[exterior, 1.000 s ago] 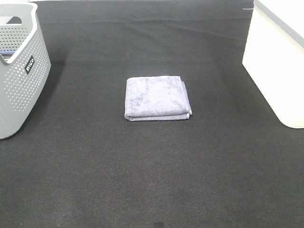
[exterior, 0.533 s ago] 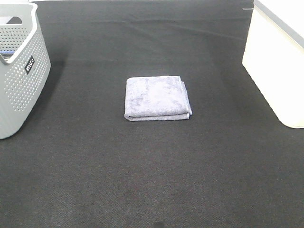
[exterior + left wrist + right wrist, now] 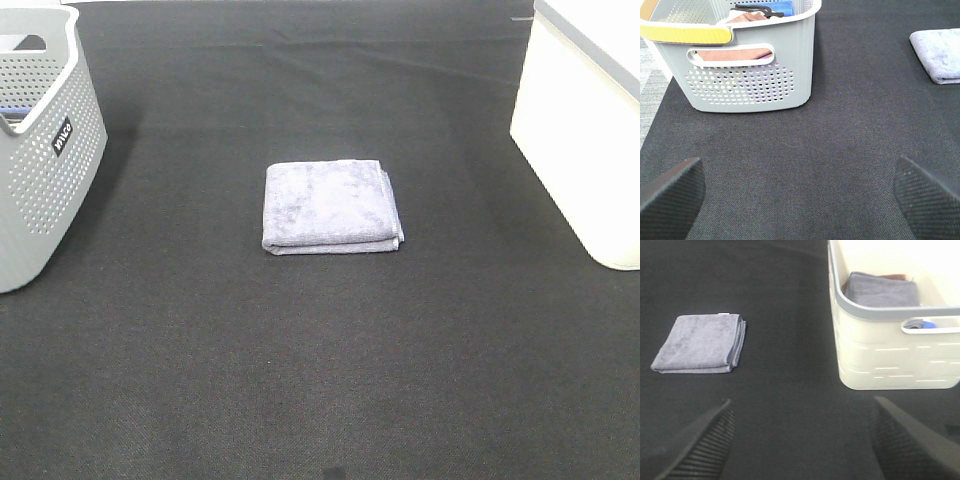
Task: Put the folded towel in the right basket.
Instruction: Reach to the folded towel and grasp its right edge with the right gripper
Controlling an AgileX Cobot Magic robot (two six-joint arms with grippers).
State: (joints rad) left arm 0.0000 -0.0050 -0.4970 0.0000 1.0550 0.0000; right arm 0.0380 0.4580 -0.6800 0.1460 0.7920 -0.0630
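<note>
A folded grey-lilac towel (image 3: 331,206) lies flat on the black mat in the middle of the exterior view. It also shows in the left wrist view (image 3: 939,54) and the right wrist view (image 3: 699,343). The right basket (image 3: 590,130) is cream-white with a grey rim; in the right wrist view (image 3: 890,355) it holds a folded grey towel (image 3: 882,289) and other cloths. My left gripper (image 3: 797,187) is open and empty, far from the towel. My right gripper (image 3: 802,442) is open and empty, between towel and basket. Neither arm shows in the exterior view.
A grey perforated basket (image 3: 40,160) stands at the left; in the left wrist view (image 3: 740,65) it holds brown and blue cloths. The black mat (image 3: 320,350) covers the table.
</note>
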